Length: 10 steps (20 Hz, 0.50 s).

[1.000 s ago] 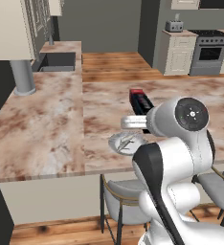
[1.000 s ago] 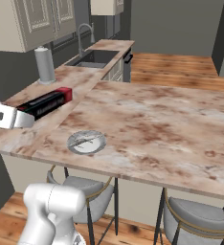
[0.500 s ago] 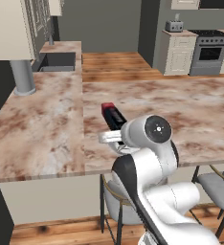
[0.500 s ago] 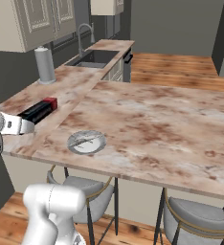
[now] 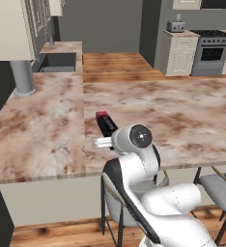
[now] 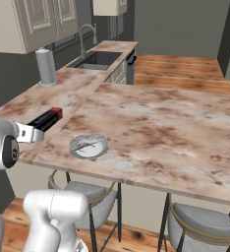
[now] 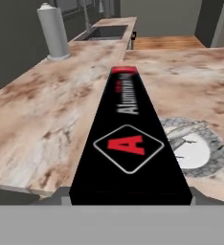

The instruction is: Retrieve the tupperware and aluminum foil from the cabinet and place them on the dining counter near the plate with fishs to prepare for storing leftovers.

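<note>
Several small fish (image 6: 91, 142) lie on the plate (image 6: 76, 149) beside the aluminum foil (image 7: 129, 139).

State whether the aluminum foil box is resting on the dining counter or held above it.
Held above it. The aluminum foil juts out level from the gripper, over the dining counter beside the plate with fishs.

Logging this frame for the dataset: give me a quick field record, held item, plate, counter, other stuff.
held item: foil box, black with red end, gripped at its near end
gripper: jaws closed on the box
box pose: level, above the counter, red end pointing away from the arm
plate: on the counter near its stool-side edge, fish on it, beside the box
tub: not seen
other: grey cylinder by the sink; stools under the edge
</note>
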Available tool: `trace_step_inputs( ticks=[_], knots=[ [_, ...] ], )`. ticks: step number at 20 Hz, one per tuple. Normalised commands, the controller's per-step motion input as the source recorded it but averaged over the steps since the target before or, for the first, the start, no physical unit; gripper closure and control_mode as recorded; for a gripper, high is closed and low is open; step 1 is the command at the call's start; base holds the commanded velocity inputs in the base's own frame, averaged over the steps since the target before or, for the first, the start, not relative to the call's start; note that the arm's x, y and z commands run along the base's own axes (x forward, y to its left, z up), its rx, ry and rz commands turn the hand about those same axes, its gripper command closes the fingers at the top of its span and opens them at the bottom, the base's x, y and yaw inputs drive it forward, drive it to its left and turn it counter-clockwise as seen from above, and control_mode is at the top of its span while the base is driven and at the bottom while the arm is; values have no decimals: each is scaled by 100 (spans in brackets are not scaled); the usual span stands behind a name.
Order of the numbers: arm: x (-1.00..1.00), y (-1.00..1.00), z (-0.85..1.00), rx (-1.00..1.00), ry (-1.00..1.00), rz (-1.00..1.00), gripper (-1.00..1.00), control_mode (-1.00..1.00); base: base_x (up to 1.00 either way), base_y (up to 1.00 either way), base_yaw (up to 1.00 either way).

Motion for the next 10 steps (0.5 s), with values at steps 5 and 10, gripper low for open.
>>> trace_step_inputs(
  ticks=[5, 10],
  knots=[
    [24, 37, -15, -2, 25, 0, 100, -100, 0, 0, 0],
    [33, 6, -21, 0, 18, -1, 100, -100, 0, 0, 0]
  ],
)
